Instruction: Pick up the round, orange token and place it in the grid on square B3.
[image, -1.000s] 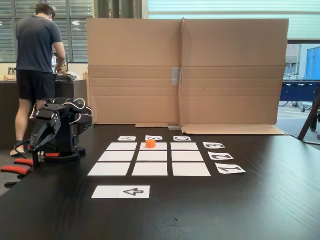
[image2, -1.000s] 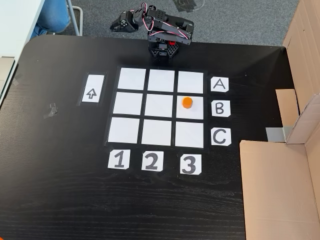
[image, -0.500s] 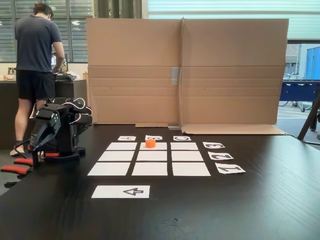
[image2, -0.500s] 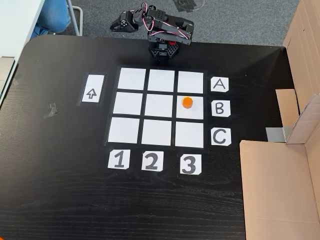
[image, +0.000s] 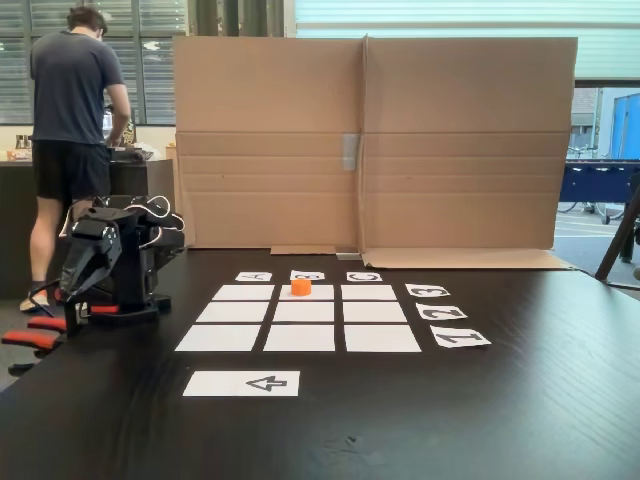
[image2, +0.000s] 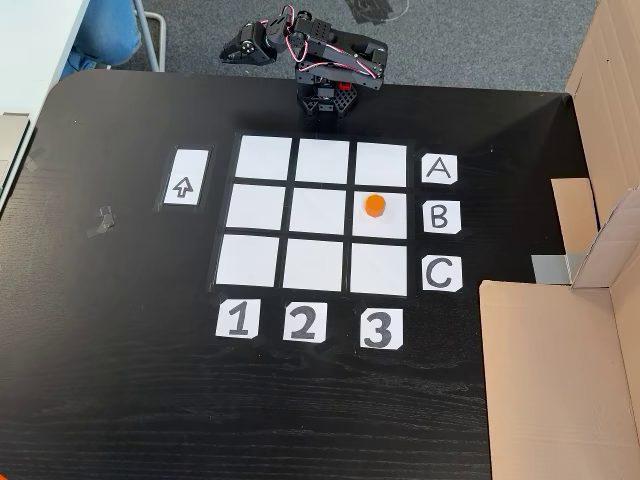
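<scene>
The orange token (image: 300, 287) (image2: 374, 205) stands upright on square B3 (image2: 392, 226) (image: 321, 293), the blank rectangle of the grid (image2: 321, 212) (image: 299, 338) beside card B and above card 3. The black arm sits folded at the table's edge, well clear of the grid. Its gripper (image: 72, 293) (image2: 229, 52) points away from the token, shut with no gap showing and nothing held.
A white arrow sheet (image: 242, 383) (image2: 188, 177) lies beside the grid. A tall cardboard wall (image: 370, 140) (image2: 560, 370) borders one side of the table. A person (image: 70, 110) stands behind the arm, back turned. A bit of tape (image2: 102, 220) sticks to the tabletop.
</scene>
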